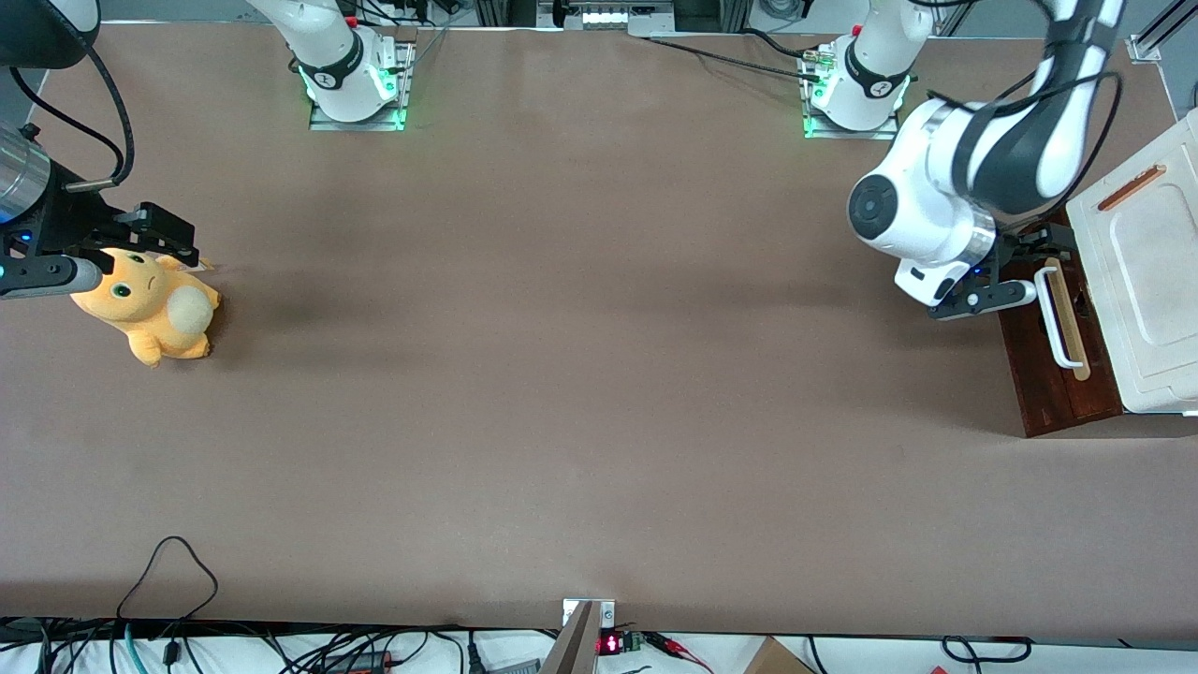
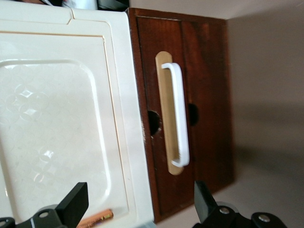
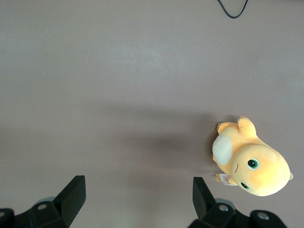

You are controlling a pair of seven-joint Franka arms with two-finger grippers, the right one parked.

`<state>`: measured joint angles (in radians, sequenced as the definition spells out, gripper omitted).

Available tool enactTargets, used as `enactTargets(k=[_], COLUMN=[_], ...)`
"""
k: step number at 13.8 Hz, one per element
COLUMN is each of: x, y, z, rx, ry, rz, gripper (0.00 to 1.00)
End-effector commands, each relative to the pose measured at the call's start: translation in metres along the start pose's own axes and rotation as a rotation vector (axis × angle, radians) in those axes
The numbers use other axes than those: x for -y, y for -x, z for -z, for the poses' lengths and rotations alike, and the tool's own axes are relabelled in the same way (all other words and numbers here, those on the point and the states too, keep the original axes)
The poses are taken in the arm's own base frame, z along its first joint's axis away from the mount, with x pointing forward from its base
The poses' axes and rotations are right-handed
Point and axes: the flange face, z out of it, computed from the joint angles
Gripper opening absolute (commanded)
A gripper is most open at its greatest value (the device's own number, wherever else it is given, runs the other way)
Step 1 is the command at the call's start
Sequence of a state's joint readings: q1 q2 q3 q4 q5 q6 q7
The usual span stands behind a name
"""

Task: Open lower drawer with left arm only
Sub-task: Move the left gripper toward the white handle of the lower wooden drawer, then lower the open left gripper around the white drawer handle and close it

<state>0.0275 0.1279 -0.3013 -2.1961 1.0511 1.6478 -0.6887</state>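
Observation:
The lower drawer [image 1: 1053,384] has a dark reddish-brown front with a white bar handle [image 1: 1058,323] on a pale wood strip. It sits at the working arm's end of the table, under a cream-white panel [image 1: 1146,271]. None of its plywood inside shows. My left arm's gripper [image 1: 1022,271] hovers in front of the drawer, by the handle's end farther from the front camera, touching nothing. In the left wrist view the gripper [image 2: 140,202] is open and empty, its fingers [image 2: 76,199] spread wide short of the handle [image 2: 178,114] and drawer front [image 2: 209,95].
The cream-white panel [image 2: 57,118] carries a thin orange-brown strip [image 1: 1131,187]. An orange plush toy [image 1: 150,309] lies toward the parked arm's end of the table. Two arm bases [image 1: 856,89] stand at the table edge farthest from the camera. Cables [image 1: 168,571] trail along the nearest edge.

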Motion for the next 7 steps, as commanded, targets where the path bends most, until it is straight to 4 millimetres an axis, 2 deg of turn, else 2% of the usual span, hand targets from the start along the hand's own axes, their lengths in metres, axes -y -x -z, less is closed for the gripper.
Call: enactTargets(k=[1, 4, 7], x=[-0.029, -0.040, -0.064], y=[0.008, 0.007, 0.002], z=[-0.020, -0.029, -0.046], rx=[-0.001, -0.031, -0.058], ry=[-0.120, -0.201, -0.238], rz=[-0.018, -0.031, -0.024], gripper=[0.97, 0.95, 0.93])
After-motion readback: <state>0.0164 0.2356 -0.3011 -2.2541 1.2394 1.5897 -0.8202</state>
